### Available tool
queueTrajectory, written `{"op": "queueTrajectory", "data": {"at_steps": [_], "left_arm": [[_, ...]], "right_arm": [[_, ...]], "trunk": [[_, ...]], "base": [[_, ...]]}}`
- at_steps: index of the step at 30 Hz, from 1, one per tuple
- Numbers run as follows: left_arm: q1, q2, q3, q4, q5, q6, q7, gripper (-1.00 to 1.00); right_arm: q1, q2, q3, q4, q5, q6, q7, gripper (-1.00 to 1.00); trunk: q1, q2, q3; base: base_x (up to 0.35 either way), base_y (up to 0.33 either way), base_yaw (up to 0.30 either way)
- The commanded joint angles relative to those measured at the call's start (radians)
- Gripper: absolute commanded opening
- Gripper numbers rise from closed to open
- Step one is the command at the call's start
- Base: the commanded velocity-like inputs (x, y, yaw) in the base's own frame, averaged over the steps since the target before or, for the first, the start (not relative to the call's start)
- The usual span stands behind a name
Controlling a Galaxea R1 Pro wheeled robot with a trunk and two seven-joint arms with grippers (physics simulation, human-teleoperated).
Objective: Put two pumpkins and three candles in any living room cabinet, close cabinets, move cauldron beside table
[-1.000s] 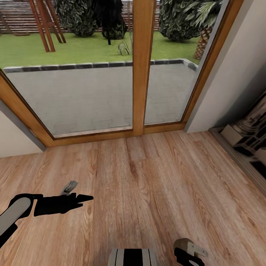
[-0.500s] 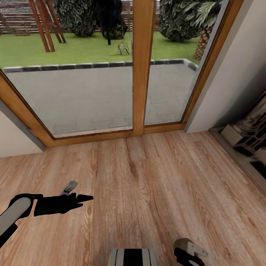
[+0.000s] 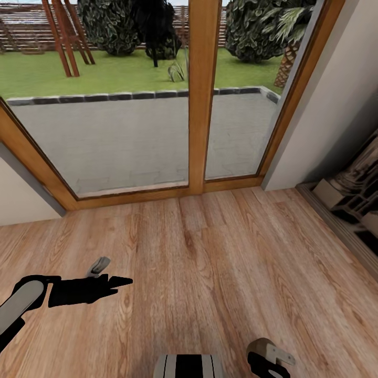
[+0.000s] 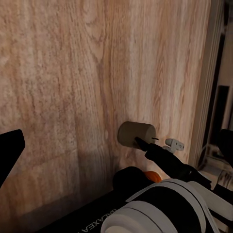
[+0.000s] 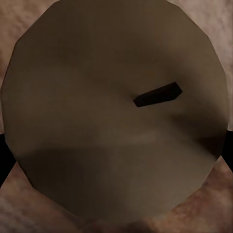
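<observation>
One candle (image 5: 114, 114) is seen in the right wrist view, a pale grey-brown disc with a short dark wick, so close that its rim is cut off at the top; dark slivers of the jaws flank it on both sides, so the right gripper (image 3: 268, 357) is closed on it. In the left wrist view the same candle (image 4: 136, 134) is seen as a short cylinder held above the wooden floor (image 3: 210, 273), beside an orange patch that is largely hidden by the robot's body and cannot be identified. In the head view the right gripper is cut off by the lower edge of the picture. The left gripper (image 3: 113, 283) is held out over the floor; its dark fingers are wide apart, one at each side of the left wrist view. Open floor stretches ahead to the wood-framed glass door (image 3: 202, 94). At the far right edge of the floor a piece of furniture (image 3: 357, 194) is only partly shown and hard to make out.
</observation>
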Motion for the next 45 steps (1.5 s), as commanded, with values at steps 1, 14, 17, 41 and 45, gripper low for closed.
{"op": "queueTrajectory", "data": {"at_steps": [1, 14, 17, 41, 45], "left_arm": [[-0.001, 0.001, -0.001, 0.0, 0.004, 0.001, 0.003, 1.0], [-0.001, 0.001, -0.001, 0.0, 0.004, 0.001, 0.003, 1.0], [-0.001, 0.001, -0.001, 0.0, 0.004, 0.002, 0.003, 1.0], [-0.001, -0.003, -0.008, 0.003, 0.002, -0.001, 0.006, 1.0], [0.007, 0.009, -0.005, 0.026, 0.024, -0.006, -0.014, 1.0]], "right_arm": [[-0.001, 0.0, 0.008, 0.0, -0.011, -0.005, -0.004, -1.0], [-0.001, 0.0, 0.008, 0.001, -0.011, -0.005, -0.004, -1.0], [-0.001, 0.0, 0.008, 0.001, -0.011, -0.005, -0.004, -1.0], [-0.001, -0.001, 0.007, -0.009, -0.013, -0.019, -0.006, -1.0], [-0.005, 0.001, 0.007, 0.003, -0.019, -0.019, 0.005, -1.0]], "trunk": [[0.0, 0.0, -0.001], [-0.002, 0.001, 0.015], [-0.003, 0.001, 0.023], [-0.014, 0.007, 0.115], [-0.016, 0.008, 0.131]], "base": [[0.0, 0.0, 0.0], [0.0, 0.0, 0.0], [0.0, 0.0, 0.0], [0.0, 0.0, 0.0], [0.0, 0.0, 0.0]]}}
